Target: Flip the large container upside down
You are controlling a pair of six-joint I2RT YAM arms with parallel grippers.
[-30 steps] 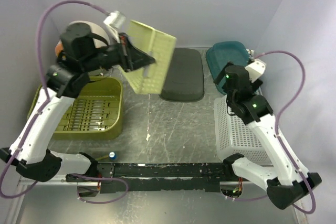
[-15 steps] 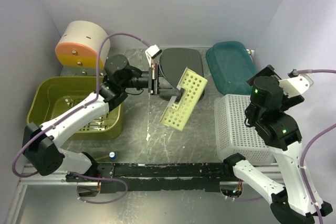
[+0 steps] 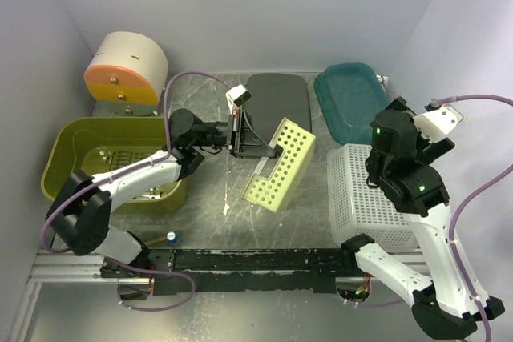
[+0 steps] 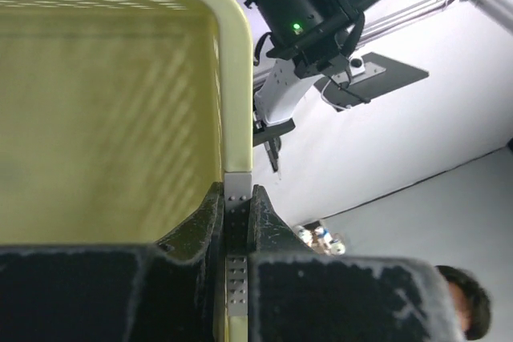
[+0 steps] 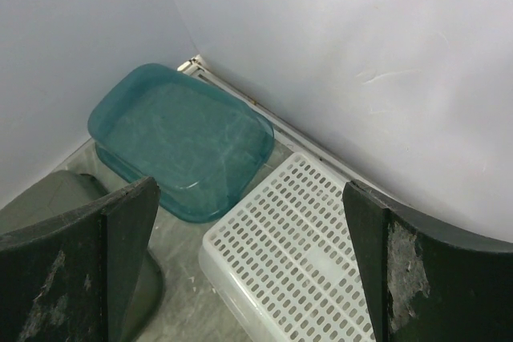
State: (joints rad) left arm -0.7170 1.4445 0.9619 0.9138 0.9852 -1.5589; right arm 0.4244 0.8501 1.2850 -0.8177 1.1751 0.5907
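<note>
**Olive green bin:** upright at the left of the desk [image 3: 216, 198], mouth up, slotted bottom showing. The left arm crosses and hides part of its right wall.

**Right of the olive green bin:** the left claw [image 4: 238, 202] is clamped on the rim of the large container, pale green and perforated, which is held tilted. Contact between its lower edge and the desk cannot be made out.

**Farther right:** the right claw [image 5: 252, 266] hangs over a white slotted basket [image 3: 361, 198], fingers spread wide and gripping nothing. A teal bin [image 3: 353, 94] lies behind the basket.
</note>
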